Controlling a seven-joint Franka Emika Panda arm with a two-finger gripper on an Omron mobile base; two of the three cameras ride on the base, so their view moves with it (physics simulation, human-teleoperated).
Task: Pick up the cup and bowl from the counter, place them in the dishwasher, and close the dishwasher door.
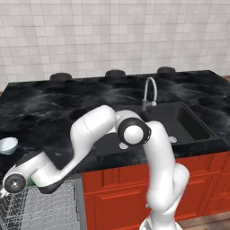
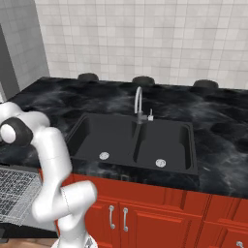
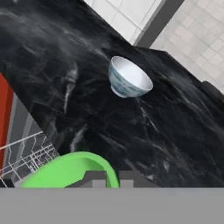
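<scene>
My gripper (image 3: 113, 178) is shut on the rim of the bright green cup (image 3: 70, 171), which it holds low over the grey wire rack (image 3: 27, 153) of the open dishwasher (image 1: 42, 209). A sliver of the cup (image 1: 31, 182) shows beside the wrist in the left base view. The small white bowl (image 3: 129, 78) stands upright on the black marble counter (image 3: 61, 70), beyond the gripper and apart from it. It also appears as the bowl (image 1: 8, 144) at the counter's left front edge (image 1: 49, 112). The dishwasher door is folded down open under the rack.
A matte black double sink (image 1: 179, 121) with a curved faucet (image 1: 150, 92) lies to the right of the arm. Red cabinet fronts (image 1: 112, 197) run below the counter beside the rack (image 2: 14, 193). Three dark round knobs (image 1: 115, 72) sit along the tiled back wall.
</scene>
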